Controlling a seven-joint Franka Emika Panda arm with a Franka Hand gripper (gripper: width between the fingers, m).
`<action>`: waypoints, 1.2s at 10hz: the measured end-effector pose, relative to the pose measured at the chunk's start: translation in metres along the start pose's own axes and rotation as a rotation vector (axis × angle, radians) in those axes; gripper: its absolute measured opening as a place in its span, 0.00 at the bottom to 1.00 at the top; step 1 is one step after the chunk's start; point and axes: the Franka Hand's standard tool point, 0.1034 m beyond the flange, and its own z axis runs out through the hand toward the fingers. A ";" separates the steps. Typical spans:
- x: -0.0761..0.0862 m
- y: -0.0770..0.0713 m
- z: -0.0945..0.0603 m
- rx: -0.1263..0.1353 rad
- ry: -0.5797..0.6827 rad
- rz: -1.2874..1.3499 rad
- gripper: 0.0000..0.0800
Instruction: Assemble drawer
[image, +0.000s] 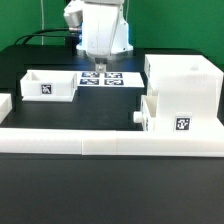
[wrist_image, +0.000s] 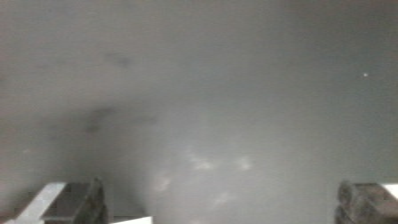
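Jaws, spread apart and empty, hang over the flat white marker board (image: 110, 80).
Left, a small white plastic open-top tray (image: 52, 86); right, a second knobbed tray (image: 160, 115) just beside the tall white box housing (image: 185, 75). Pinched off-centre, a thin tray wall could slip or tip.

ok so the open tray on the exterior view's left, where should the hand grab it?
Probably top-down on a wall of the left tray. It sits upright with its top open, so the open hand can drop one finger inside and one outside a thin wall. The wall on the exterior view's right looks nearest. Its knob isn't visible.
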 end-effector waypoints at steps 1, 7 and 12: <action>-0.001 -0.003 0.008 0.017 0.000 0.006 0.81; -0.028 -0.014 0.007 -0.055 0.021 0.387 0.81; -0.066 -0.052 0.021 -0.141 0.080 0.743 0.81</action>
